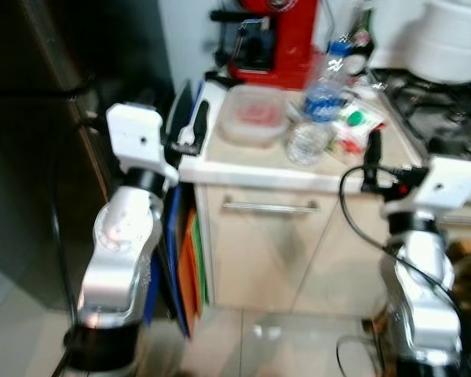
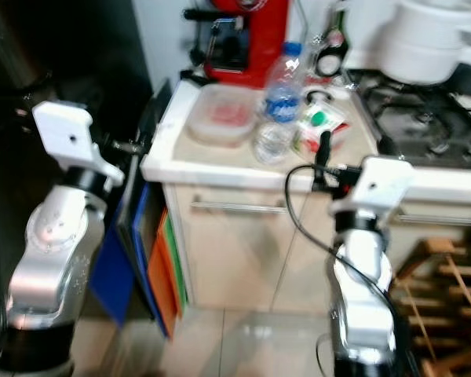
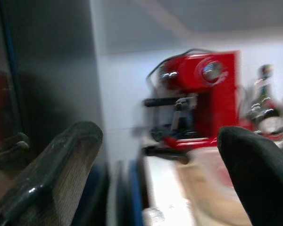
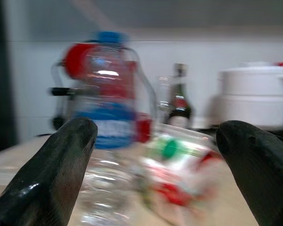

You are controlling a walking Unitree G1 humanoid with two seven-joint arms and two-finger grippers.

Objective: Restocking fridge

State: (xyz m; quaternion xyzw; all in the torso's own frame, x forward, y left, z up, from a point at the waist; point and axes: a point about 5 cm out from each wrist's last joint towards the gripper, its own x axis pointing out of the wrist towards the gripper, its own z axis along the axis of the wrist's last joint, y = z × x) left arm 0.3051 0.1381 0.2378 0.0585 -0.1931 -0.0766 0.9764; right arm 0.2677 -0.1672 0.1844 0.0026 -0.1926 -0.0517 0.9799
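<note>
1. We are looking down at a pale bench (image 1: 243, 166) in the upper middle of the frame, with a dark fridge (image 1: 39, 118) filling the left side.
2. Our left claw (image 1: 190, 129) is hovering at the bench's left edge, its fingers (image 3: 52, 174) spread wide and gripping nothing.
3. Our right claw (image 1: 372, 157) is pointing up at the bench's front edge, right of centre, fingers (image 4: 52, 169) parted and empty.
4. A water bottle (image 1: 326, 88) with a blue cap is standing upper centre, just beside a green-lidded packet (image 1: 353, 126).
5. A lidded plastic container (image 1: 253, 114) is sitting left of the bottle.
6. A red coffee machine (image 1: 271, 39) is standing behind it, at the top of the frame.
7. A white pot (image 1: 447, 35) is resting on the stove (image 1: 432, 106) at upper right.
8. Everything is blurring slightly.
</note>
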